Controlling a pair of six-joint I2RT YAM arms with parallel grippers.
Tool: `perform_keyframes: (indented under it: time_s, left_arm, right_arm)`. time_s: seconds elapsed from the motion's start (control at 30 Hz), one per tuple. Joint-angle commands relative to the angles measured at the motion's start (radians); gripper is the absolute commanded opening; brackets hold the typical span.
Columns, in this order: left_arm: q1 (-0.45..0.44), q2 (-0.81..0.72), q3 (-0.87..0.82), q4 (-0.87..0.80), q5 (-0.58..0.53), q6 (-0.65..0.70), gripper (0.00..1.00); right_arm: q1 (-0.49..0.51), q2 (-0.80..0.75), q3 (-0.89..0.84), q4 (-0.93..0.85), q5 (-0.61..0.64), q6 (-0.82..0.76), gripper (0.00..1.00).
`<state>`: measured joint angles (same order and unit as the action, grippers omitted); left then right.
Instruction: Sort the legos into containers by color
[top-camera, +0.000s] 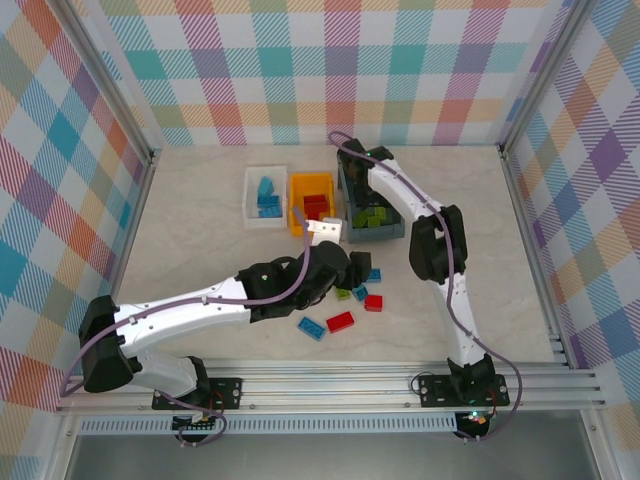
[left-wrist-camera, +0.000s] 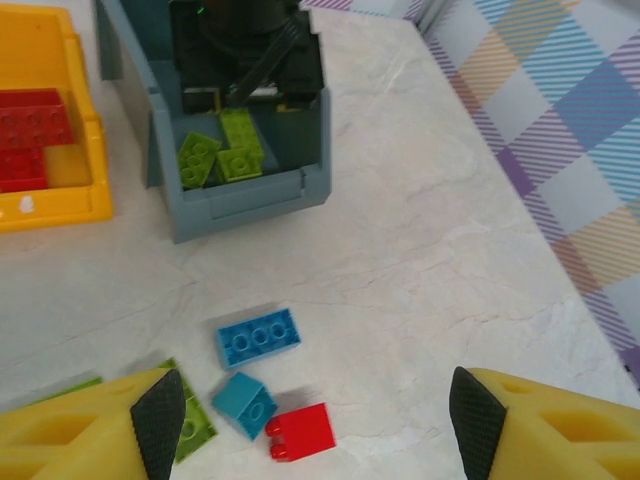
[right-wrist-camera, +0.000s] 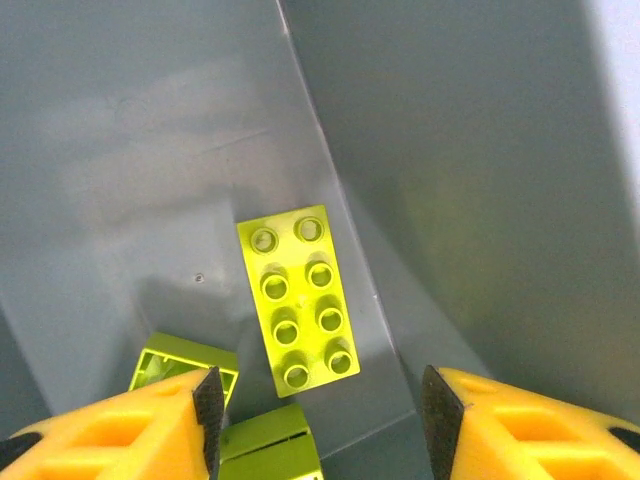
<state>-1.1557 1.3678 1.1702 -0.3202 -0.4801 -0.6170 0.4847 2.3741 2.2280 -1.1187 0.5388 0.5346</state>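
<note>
Lower left claw (left-wrist-camera: 317, 420), wide and empty, onto red brick (left-wrist-camera: 300, 432) lying between its fingers. Note right claw (right-wrist-camera: 324, 410) parted, empty, inside grey bin (right-wrist-camera: 500, 150).

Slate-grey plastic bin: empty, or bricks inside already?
Not empty: the slate-grey plastic bin holds lime green bricks, one eight-stud plate lying studs up on its floor.

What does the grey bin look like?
The grey bin is an open rectangular box of smooth slate-grey plastic. It stands upright on the table, beside the orange bin. Lime green bricks lie on its floor. The right gripper hangs open above that floor, holding nothing.
</note>
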Motion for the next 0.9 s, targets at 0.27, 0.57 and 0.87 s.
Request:
perform_keyframes:
  time_s: [0.27,0.57,0.87]
  left_arm:
    - [0.185,-0.088,-0.095,-0.453,-0.029,-0.371,0.7]
    - [0.483,-0.053,-0.301,-0.343,0.251,-0.466,0.78]
    - [0.552,0.162,-0.275,-0.318,0.307,-0.462,0.77]
  right_arm:
    - [0.127,-0.535,-0.309,0.247,-0.055,-0.079,0.59]
    - [0.35,-1.138,-1.23,0.938,-0.655,-0.265,0.72]
    - [0.476,-1.217,-1.414,0.945,-0.681,-0.176,0.72]
